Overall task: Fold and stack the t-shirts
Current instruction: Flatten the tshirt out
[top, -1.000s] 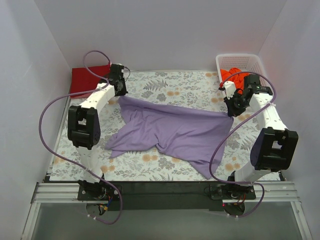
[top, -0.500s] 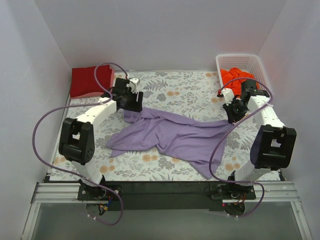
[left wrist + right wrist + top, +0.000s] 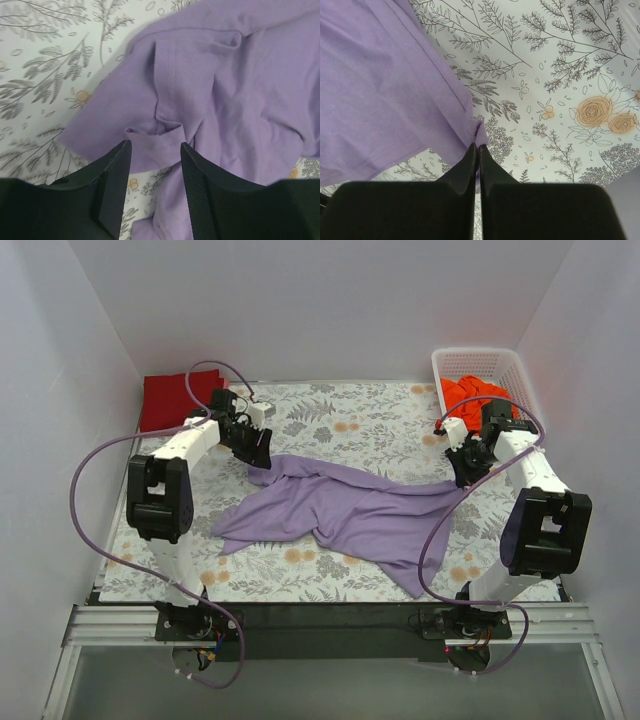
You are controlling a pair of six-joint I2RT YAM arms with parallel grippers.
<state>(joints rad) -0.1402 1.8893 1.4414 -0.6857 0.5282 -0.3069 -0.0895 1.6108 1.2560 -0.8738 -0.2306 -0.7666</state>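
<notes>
The lavender-purple t-shirt (image 3: 345, 508) lies crumpled across the middle of the table. My left gripper (image 3: 258, 452) is open just above the shirt's back left corner (image 3: 160, 115) and holds nothing. My right gripper (image 3: 462, 474) is shut on the shirt's right corner (image 3: 479, 134), pinching the hem. The dark red t-shirt (image 3: 170, 400) lies folded at the back left. The bright orange t-shirt (image 3: 470, 392) is bundled in the white basket (image 3: 515, 368) at the back right.
The floral table cloth (image 3: 370, 420) covers the table. White walls close in on three sides. Purple cables loop from both arms. A metal rail (image 3: 320, 625) runs along the near edge.
My left gripper has let go of the shirt's back left corner, which dropped into a bunch on the table, and has drawn back toward the near edge. My right gripper has stayed shut on its corner.
</notes>
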